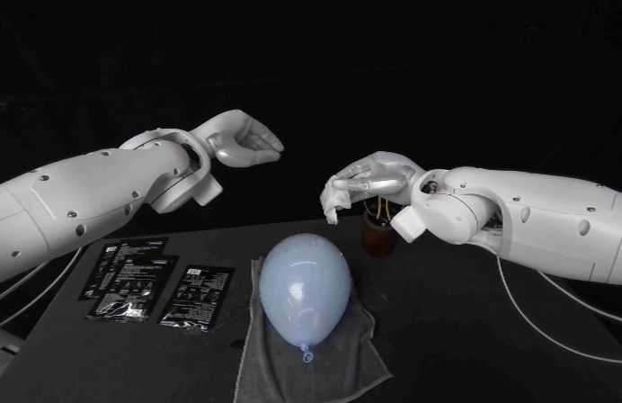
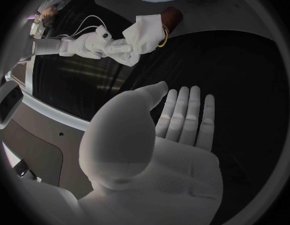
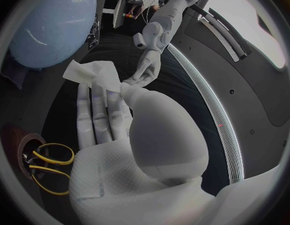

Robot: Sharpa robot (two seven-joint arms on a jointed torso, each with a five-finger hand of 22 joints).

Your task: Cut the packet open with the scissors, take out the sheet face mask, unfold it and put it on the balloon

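A pale blue balloon (image 1: 305, 282) lies on a grey towel (image 1: 331, 362) at the table's middle. My right hand (image 1: 369, 183) hovers above and behind the balloon. It pinches a small folded white sheet mask (image 3: 90, 74) between thumb and fingers. My left hand (image 1: 243, 140) is raised off the table at the left, palm bare, fingers side by side, holding nothing (image 2: 182, 117). Yellow-handled scissors (image 3: 50, 160) stand in a brown cup (image 1: 378, 234) under the right wrist. The balloon (image 3: 51, 25) shows beyond the mask in the right wrist view.
Three black packets lie flat at the left of the table, two overlapping (image 1: 128, 282) and one (image 1: 197, 297) beside the towel. Cables trail off the table's right side (image 1: 545, 317).
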